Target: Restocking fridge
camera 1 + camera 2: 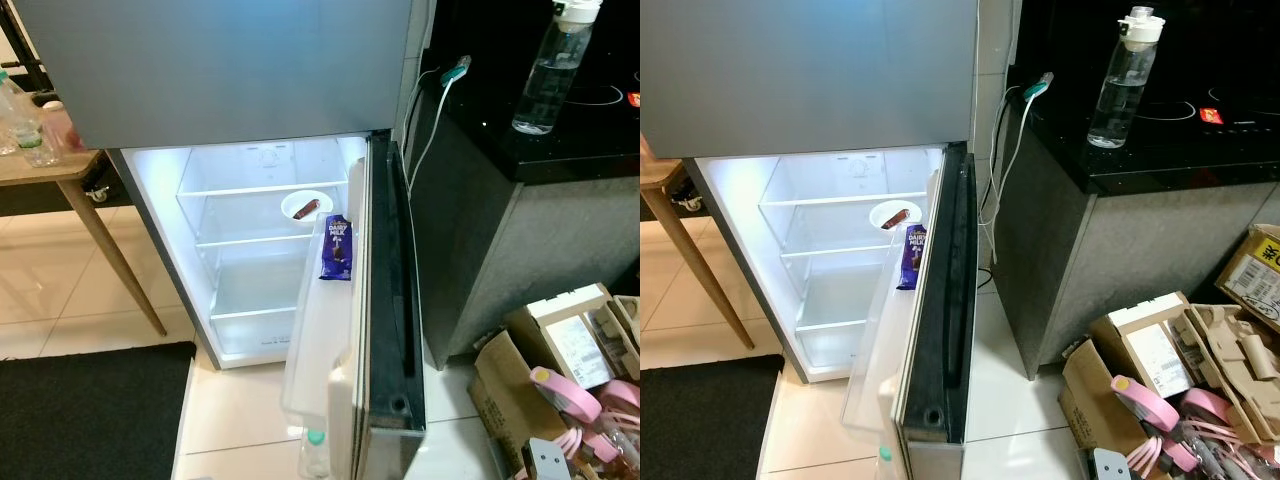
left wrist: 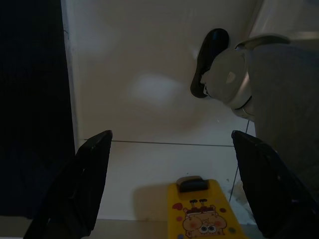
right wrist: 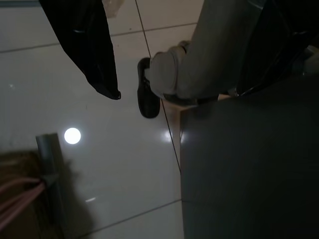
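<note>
Probably the chocolate bar (image 1: 337, 248), upright in the open fridge's (image 1: 262, 240) door shelf (image 1: 315, 330), is light, thin and snappable, best pinched across its flat faces. Both arms hang idle over the floor: the left gripper (image 2: 169, 186) gapes wide and empty above a yellow carton (image 2: 202, 211), while the right gripper's (image 3: 174, 64) fingers also stand apart, holding nothing.

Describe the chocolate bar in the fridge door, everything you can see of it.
The chocolate bar is in a purple wrapper printed "Dairy Milk" in white. It stands upright, slightly tilted, in the clear plastic door shelf of the open fridge door, near the shelf's inner end. It looks unopened, though its lower end is hard to judge.
</note>
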Robot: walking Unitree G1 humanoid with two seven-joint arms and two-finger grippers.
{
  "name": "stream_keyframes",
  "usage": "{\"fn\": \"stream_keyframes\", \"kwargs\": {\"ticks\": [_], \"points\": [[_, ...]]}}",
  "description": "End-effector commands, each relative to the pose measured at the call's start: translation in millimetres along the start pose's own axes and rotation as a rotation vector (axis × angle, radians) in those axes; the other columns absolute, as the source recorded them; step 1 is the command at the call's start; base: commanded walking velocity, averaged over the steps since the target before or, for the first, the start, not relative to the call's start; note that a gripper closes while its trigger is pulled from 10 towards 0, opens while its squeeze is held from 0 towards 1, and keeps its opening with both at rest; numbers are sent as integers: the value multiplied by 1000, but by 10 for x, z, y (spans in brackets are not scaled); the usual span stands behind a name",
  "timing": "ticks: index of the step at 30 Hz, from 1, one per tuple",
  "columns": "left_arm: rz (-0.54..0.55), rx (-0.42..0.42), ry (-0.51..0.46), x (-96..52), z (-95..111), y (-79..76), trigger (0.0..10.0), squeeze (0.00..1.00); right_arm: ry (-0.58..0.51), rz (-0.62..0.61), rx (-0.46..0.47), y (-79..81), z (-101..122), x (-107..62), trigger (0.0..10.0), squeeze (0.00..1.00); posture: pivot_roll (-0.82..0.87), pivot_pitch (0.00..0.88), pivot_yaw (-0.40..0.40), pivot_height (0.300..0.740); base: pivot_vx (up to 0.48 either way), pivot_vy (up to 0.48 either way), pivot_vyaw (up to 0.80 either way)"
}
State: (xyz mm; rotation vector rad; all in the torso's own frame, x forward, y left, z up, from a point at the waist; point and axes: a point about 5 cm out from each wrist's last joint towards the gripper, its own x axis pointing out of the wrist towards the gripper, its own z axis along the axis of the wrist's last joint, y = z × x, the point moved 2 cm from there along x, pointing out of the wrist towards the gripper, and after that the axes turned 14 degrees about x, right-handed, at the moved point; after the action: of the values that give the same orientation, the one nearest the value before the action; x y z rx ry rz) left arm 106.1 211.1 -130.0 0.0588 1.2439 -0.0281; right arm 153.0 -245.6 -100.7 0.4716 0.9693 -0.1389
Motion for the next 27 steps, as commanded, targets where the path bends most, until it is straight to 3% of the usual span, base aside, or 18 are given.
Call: {"fn": "stream_keyframes", "kwargs": {"ticks": [1, 13, 27], "points": [[0, 14, 12, -1, -21, -1, 10000, 0, 22, -10, 9, -7, -69, -3, 10000, 0, -44, 16, -5, 740, -285, 0, 0], [-5, 13, 11, 1, -16, -11, 10000, 0, 47, -24, 15, -30, -167, -19, 10000, 0, -48, 22, -4, 740, -284, 0, 0], [2, -1, 8, 1, -13, -7, 10000, 0, 2, -23, 6, -8, -39, 1, 10000, 0, -50, 25, -4, 740, 0, 0, 0]]}}
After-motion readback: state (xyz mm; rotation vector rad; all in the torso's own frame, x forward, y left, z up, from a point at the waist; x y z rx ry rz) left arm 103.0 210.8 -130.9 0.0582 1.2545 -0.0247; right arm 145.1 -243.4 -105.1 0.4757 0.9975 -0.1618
